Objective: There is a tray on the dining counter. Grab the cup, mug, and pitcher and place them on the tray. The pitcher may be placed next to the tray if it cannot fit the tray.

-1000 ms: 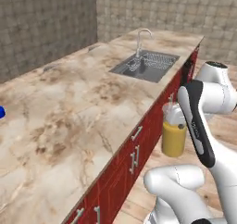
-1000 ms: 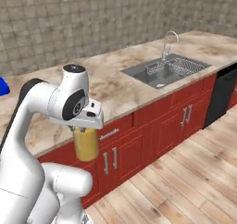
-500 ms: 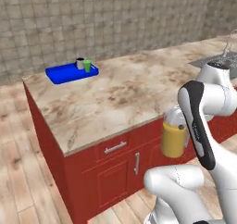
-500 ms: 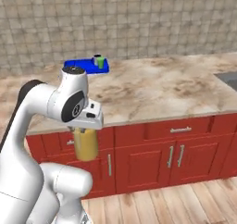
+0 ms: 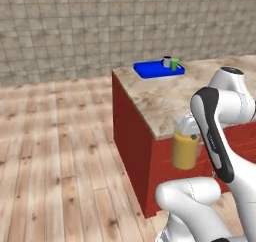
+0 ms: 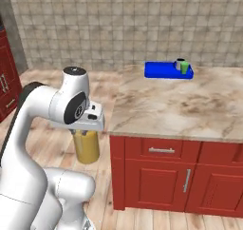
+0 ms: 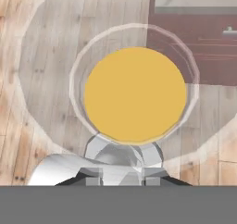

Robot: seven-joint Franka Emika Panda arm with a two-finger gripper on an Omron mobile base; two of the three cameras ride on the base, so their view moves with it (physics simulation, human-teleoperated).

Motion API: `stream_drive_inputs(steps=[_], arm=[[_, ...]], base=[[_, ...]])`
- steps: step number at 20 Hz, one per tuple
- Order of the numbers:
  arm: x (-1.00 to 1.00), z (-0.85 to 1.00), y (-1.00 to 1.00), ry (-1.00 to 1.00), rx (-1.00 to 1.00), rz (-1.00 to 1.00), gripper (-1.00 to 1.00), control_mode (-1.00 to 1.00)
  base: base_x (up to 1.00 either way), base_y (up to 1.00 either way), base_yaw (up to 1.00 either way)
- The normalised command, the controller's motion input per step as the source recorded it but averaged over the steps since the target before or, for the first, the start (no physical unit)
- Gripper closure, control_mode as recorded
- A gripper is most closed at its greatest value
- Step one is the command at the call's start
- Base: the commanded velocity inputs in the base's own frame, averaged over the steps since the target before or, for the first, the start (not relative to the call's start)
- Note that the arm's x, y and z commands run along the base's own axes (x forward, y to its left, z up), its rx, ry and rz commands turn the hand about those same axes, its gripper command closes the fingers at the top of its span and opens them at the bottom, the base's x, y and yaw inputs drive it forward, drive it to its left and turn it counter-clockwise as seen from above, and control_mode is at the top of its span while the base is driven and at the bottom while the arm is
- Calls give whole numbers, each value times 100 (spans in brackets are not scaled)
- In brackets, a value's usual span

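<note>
The pitcher (image 5: 185,150) (image 6: 87,146), clear glass with orange-yellow liquid, hangs upright beneath my gripper (image 6: 88,130), which is shut on it in front of the dining counter (image 6: 190,105). From the hand view I look straight down into the pitcher (image 7: 135,94), with my gripper (image 7: 121,173) clamped at its near rim. The blue tray (image 5: 150,70) (image 6: 161,71) lies at the counter's far corner. On its right end stand the grey mug (image 5: 167,61) (image 6: 179,63) and the green cup (image 5: 174,64) (image 6: 184,67).
The counter's red end wall (image 5: 131,136) faces open wooden floor (image 5: 55,151) on the left. Red cabinet doors with metal handles (image 6: 161,150) line the counter front. Another red cabinet (image 6: 6,89) stands at the far left, with a tiled wall behind.
The base has turned to the left, so the whole picture shifted: the sink left the views and the tray end came in. The pitcher stays hanging in my gripper.
</note>
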Motion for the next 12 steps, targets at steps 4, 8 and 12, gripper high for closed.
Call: stream_drive_inputs(steps=[4,8,12], arm=[[0,0,0,0,0,0,100,100],[0,0,0,0,0,0,100,100],[0,0,0,0,0,0,100,100]], base=[[37,100,17],[68,100,3],[98,100,-4]])
